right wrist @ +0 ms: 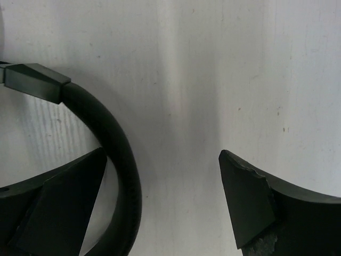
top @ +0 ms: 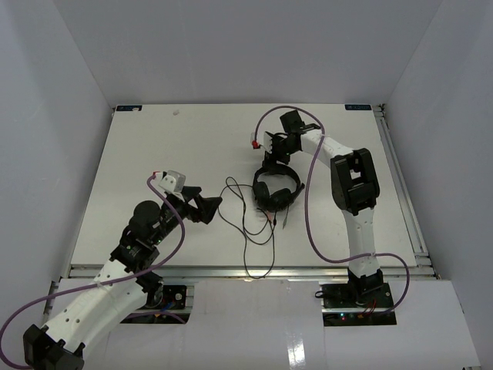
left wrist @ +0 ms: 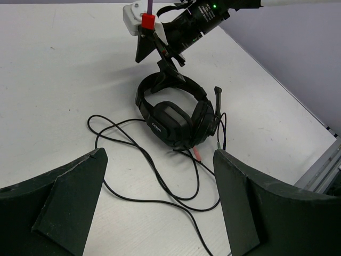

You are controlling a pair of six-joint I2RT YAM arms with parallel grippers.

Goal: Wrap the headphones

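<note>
The black headphones lie on the white table, earcups together, headband arching toward the far side; they also show in the left wrist view. Their thin black cord loops loosely toward the near edge, also in the left wrist view, and ends in a pink plug by the earcups. My right gripper is open, just above the headband, which passes beside its left finger. My left gripper is open and empty, left of the cord.
Thick purple arm cables hang beside the right arm. A metal rail runs along the near table edge. White walls enclose the table on three sides.
</note>
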